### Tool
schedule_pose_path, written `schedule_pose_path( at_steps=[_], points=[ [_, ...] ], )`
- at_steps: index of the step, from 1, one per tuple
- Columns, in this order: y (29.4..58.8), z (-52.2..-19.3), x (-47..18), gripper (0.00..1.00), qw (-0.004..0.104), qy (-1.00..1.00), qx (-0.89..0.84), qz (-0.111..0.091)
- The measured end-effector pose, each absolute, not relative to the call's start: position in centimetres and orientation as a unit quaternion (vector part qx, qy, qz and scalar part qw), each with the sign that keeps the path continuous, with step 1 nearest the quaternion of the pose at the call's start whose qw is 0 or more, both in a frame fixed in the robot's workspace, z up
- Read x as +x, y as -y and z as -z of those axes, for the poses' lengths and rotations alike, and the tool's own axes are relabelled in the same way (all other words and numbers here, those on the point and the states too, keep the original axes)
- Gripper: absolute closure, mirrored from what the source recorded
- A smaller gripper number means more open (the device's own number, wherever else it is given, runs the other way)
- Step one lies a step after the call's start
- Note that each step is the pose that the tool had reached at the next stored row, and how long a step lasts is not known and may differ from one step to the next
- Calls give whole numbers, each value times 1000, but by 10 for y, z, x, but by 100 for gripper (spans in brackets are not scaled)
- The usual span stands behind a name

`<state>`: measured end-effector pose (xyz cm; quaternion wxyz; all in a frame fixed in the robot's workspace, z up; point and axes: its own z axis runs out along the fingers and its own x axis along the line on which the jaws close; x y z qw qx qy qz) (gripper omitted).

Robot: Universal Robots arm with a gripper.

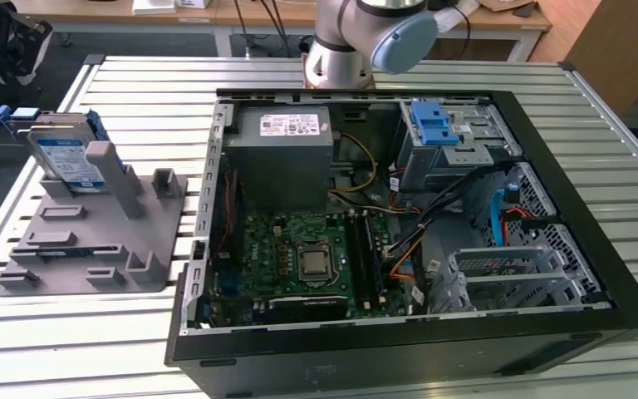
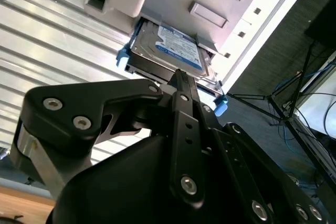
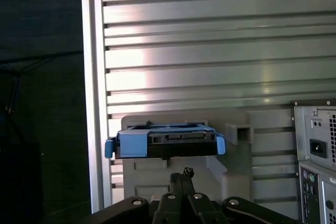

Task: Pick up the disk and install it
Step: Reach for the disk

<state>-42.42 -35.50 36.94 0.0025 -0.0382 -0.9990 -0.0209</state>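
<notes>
**Supervisor:** Where is the workpiece?

**Inspector:** The flat rectangular silver disk, with a white-and-blue label and a blue plastic carrier, stands on edge in a slot of the grey plastic holder block. The block sits on the slatted aluminium table at the exterior view's left. It is right beside the open black computer tower. Both wrist views show the disk seated in that block.

**Supervisor:** What is the state of the end effector?

**Inspector:** The black linkage gripper is clenched, tips meeting, with nothing between them. In the first wrist view the tips sit just short of the carrier's edge, not touching.

**Supervisor:** And the tower?

**Inspector:** It lies on its side with the interior exposed. The metal drive cage with blue plastic latch is near the grey power-supply box. The green motherboard lies in front of that box. The arm's grey base stands behind the tower.
</notes>
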Motion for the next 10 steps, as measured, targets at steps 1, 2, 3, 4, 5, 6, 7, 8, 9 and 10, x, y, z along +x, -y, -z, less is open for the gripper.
schedule_pose_path(
  at_steps=[1,2,3,4,5,6,7,8,9,10],
  points=[
    [354,-369,-427,89,3,999,-38,21],
    [352,-368,-430,89,4,999,-38,21],
    [351,-368,-433,89,4,999,-38,21],
    [350,-367,-436,89,5,999,-38,21],
    [349,-367,-439,89,6,999,-38,21],
    [348,-367,-441,89,6,999,-38,21],
    [347,-366,-443,89,7,999,-38,21],
    [347,-366,-444,89,8,999,-38,21],
    [347,-366,-444,89,8,999,-38,21],
    [347,-366,-444,89,8,999,-38,21]
  ],
)
